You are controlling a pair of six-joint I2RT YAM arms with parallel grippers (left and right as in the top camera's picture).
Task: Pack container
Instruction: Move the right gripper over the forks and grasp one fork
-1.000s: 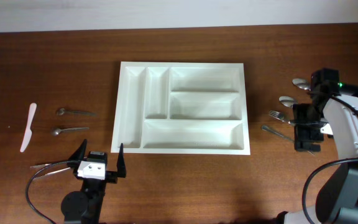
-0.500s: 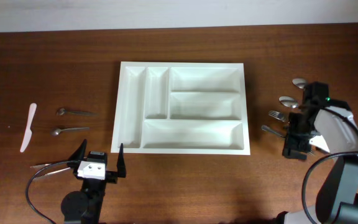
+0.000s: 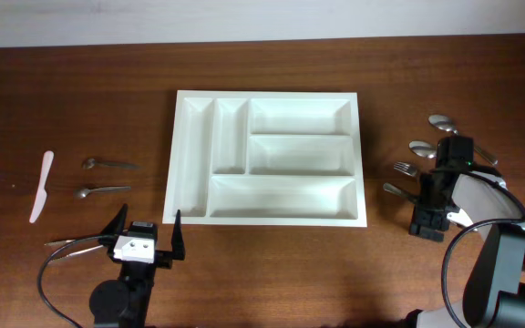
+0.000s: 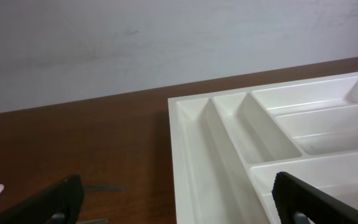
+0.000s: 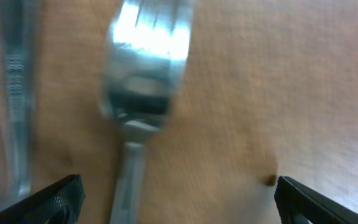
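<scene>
My left claw is held level, well above the near edge of the table, fingers spread wide apart and gripping no object. My right claw points down at the table to the right of the container, fingers also wide apart. Its wrist camera shows a blurred fork lying on the wood between the fingertips, not gripped. The container lies flat at mid-table, just beyond the left claw. A white knife lies well to its left. A spoon lies at the far right.
</scene>
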